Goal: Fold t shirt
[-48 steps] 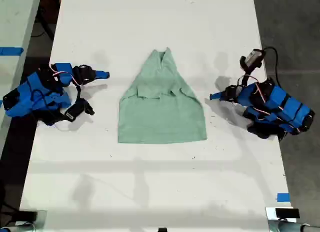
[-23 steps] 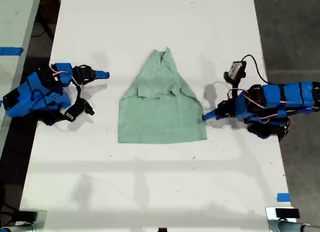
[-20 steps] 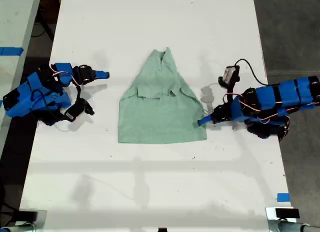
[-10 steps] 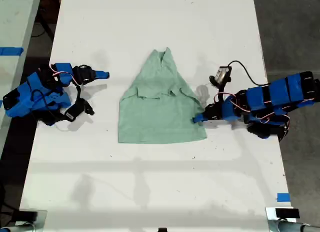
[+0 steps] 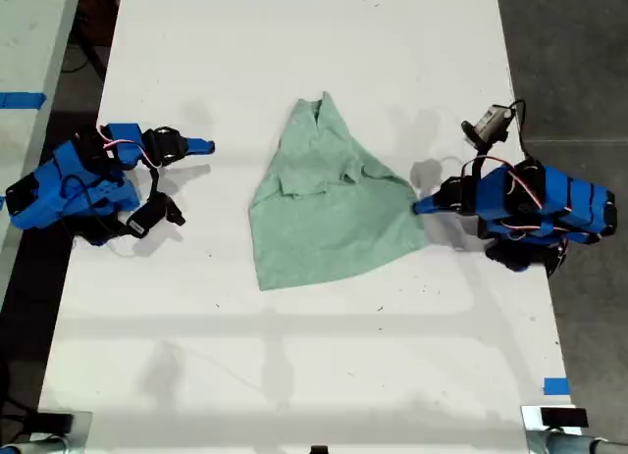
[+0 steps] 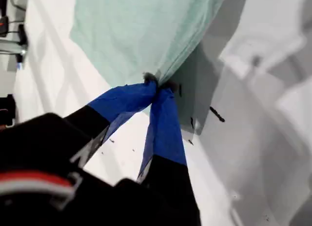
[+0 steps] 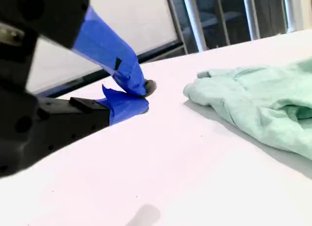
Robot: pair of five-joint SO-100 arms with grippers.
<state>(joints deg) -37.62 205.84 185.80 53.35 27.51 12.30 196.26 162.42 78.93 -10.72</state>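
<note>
Now my first gripper (image 6: 158, 87) pinches your t shirt (image 5: 329, 209) edge shut, hem dragged askew toward exterior view's right; my second gripper (image 7: 139, 96) idle, closed.

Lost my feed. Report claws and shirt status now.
First claw shut on the t shirt, at its edge on the exterior view's right. Second claw shut, empty, clear of the cloth. Shirt partly folded, lying askew. Nothing in the way.

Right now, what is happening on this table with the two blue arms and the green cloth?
My first end effector, at the exterior view's right, is shut on the edge of the t shirt and holds that corner raised off the white table. The shirt is partly folded and lies skewed, its pointed top away from the camera. My second end effector, at the exterior view's left, rests shut and apart from the shirt, holding nothing.
</note>
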